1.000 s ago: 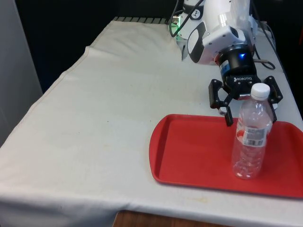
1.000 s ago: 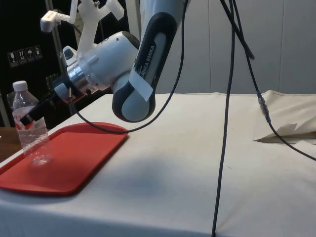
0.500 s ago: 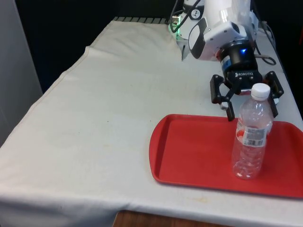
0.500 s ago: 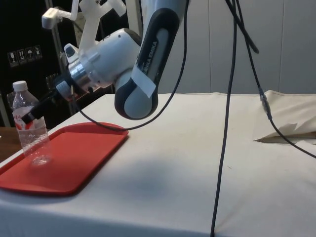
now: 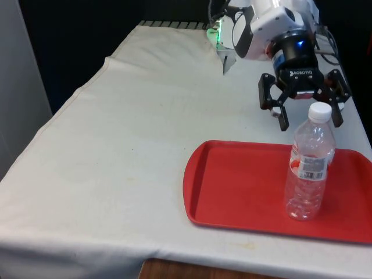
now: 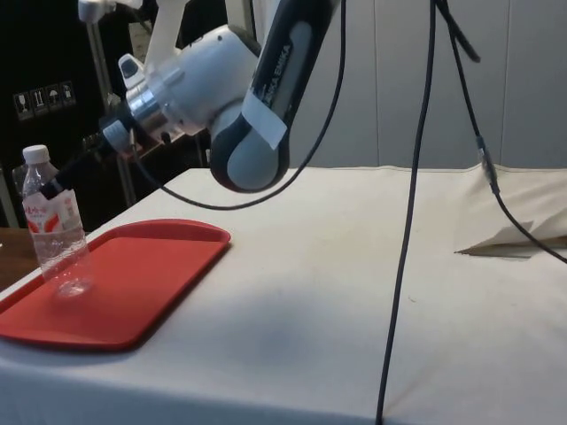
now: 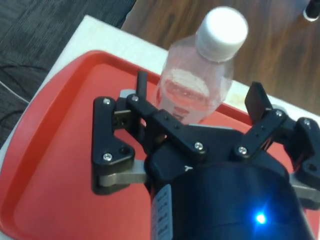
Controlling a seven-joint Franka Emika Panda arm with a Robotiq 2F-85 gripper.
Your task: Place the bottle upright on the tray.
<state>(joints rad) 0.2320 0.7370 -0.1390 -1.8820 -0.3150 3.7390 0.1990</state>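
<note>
Gripper [image 5: 310, 119] fingers are spread wide apart and hold nothing; the open jaws sit just behind the bottle [image 5: 309, 164], level with its white cap [image 5: 319, 112] and clear of it. In the front view, one black finger [image 5: 283, 119] hangs on the front view's left of the cap and the other finger [image 5: 337, 114] on the front view's right, with the cap showing between them and touching neither. The white arm [image 6: 252, 84] reaches over the far edge of the tray [image 5: 238, 186], its wrist tilted so that the fingers point down and forward towards the bottle. In the side view, the gripper [image 6: 66, 177] is extended at a downward slant from the arm's last joint, its tips just beside the bottle's [image 6: 55, 235] shoulder. The bottle is clear plastic with a red and white label [image 5: 310, 166]; it stands upright on the red tray, near the tray's end on the front view's right. In the wrist view, the bottle [image 7: 202, 80] stands on the tray [image 7: 55, 150] beyond the two open fingertips [image 7: 142, 80], apart from both. The tray lies flat on the white cloth [image 5: 128, 151] covering the table, close to the table's near edge.
</note>
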